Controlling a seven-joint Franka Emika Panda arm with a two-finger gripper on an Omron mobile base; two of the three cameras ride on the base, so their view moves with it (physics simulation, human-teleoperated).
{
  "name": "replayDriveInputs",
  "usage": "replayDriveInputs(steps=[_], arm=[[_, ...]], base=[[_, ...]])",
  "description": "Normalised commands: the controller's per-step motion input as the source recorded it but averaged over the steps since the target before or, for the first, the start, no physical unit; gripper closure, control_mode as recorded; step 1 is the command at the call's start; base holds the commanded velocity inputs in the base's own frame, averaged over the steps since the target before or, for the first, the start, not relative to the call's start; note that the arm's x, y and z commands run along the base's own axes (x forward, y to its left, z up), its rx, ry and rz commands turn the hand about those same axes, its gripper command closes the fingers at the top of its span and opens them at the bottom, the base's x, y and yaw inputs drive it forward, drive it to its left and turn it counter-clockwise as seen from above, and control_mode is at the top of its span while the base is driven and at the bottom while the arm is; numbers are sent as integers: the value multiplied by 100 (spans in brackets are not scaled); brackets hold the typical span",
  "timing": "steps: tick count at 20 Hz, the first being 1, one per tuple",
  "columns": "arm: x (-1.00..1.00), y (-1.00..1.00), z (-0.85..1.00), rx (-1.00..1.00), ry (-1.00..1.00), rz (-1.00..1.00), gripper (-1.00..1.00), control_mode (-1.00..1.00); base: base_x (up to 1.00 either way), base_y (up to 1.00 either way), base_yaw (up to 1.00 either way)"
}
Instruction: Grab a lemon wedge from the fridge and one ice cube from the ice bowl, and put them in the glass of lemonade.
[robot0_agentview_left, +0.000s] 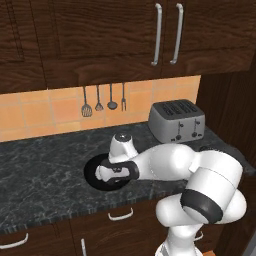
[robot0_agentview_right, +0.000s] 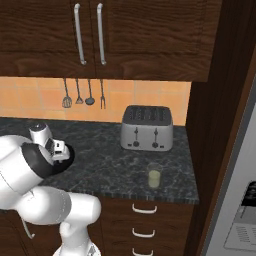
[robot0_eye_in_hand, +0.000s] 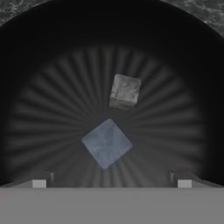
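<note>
My gripper (robot0_eye_in_hand: 111, 183) points straight down into the glossy black ice bowl (robot0_eye_in_hand: 26, 87), open, with its fingertips (robot0_eye_in_hand: 39, 182) wide apart and nothing between them. Two ice cubes lie on the bowl's floor: a bluish one (robot0_eye_in_hand: 106, 143) just ahead of the fingertips, and a pale grey one (robot0_eye_in_hand: 124, 91) farther off. In the left base view the hand covers most of the ice bowl (robot0_agentview_left: 90, 169). The glass of lemonade (robot0_agentview_right: 154, 177) stands near the counter's front edge, to the right of the arm. The grey fridge (robot0_agentview_right: 242, 200) stands at the far right. The lemon wedge is out of view.
A steel toaster (robot0_agentview_right: 147, 128) sits at the back of the dark stone counter (robot0_agentview_right: 110, 170), behind the glass. Utensils (robot0_agentview_left: 102, 100) hang on the tiled wall. Wooden cabinets (robot0_agentview_left: 115, 35) hang overhead, and drawers (robot0_agentview_right: 145, 220) run below the counter.
</note>
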Motion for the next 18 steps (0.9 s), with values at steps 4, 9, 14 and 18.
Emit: replayDriveInputs(steps=[4, 9, 14, 18], arm=[[17, 7, -9, -1, 0, 0, -100, -100], [11, 8, -13, -1, 0, 0, -100, -100], [10, 10, -15, -1, 0, 0, -100, -100], [13, 8, -13, -1, 0, 0, -100, -100]], base=[[0, 0, 0], [0, 0, 0], [0, 0, 0], [0, 0, 0]])
